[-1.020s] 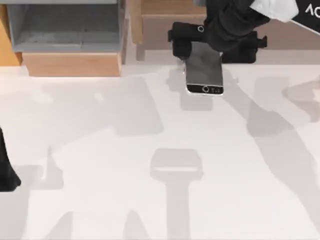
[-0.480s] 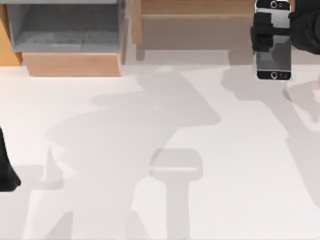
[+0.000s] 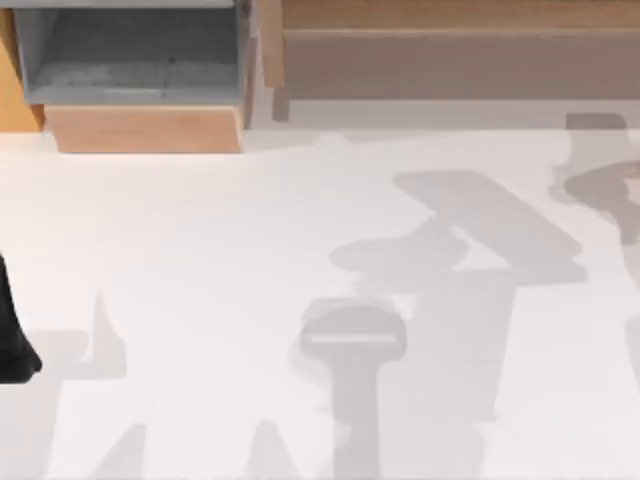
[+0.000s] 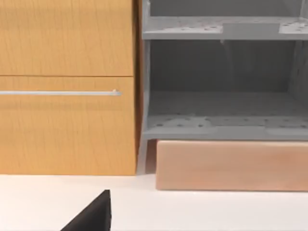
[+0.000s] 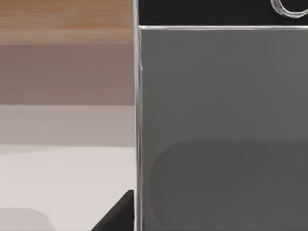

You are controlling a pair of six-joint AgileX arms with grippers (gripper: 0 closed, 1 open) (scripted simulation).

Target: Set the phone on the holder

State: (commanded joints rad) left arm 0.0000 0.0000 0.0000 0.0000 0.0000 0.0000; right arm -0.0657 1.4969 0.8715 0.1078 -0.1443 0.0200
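Observation:
The holder (image 3: pixel 352 336) sits on the white table at the right edge of the top view, barely in sight. The phone (image 5: pixel 221 120) looms close in the right wrist view: dark grey screen, thin silver rim, black bezel at one end. It hangs above the table in front of the wooden back wall. One black fingertip (image 5: pixel 118 216) of my right gripper rests against the phone's rim, so the gripper is shut on it. My left arm (image 3: pixel 12 340) stays parked at the table's left edge.
A grey open shelf unit (image 3: pixel 130 50) on a wooden base (image 3: pixel 145 128) stands at the back left. A wooden shelf (image 3: pixel 450 40) runs along the back right. An orange wooden cabinet (image 4: pixel 67 86) stands beside the grey shelves. Arm shadows fall across the table's right half.
My right arm has carried the phone from the back middle to the right and out of the top view. Its shadow now lies left of the holder. The left arm has not moved.

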